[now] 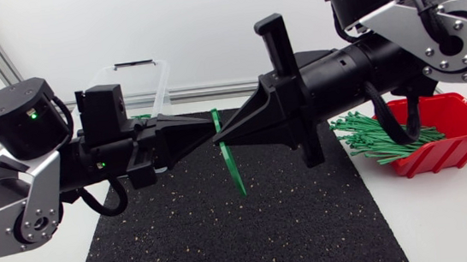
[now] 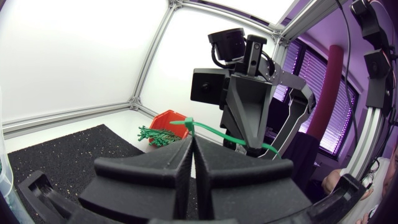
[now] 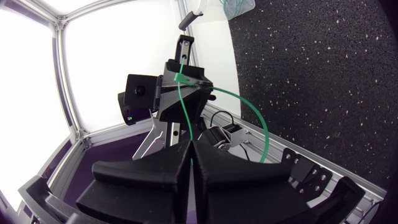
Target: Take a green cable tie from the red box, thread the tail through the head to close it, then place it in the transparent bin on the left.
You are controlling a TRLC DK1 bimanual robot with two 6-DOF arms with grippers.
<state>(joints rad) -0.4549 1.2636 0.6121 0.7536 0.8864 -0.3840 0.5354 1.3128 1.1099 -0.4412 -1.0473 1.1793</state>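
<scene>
Two grippers meet above the speckled black rubber mat (image 1: pixel 226 235): your left gripper (image 1: pixel 204 133) and right gripper (image 1: pixel 226 133) each have fingers clamped on one slim green plastic cable tie (image 1: pixel 235 169). Threading looks under way; next, feed tail through head, then reach the transparent plastic bin (image 1: pixel 158 82).
</scene>
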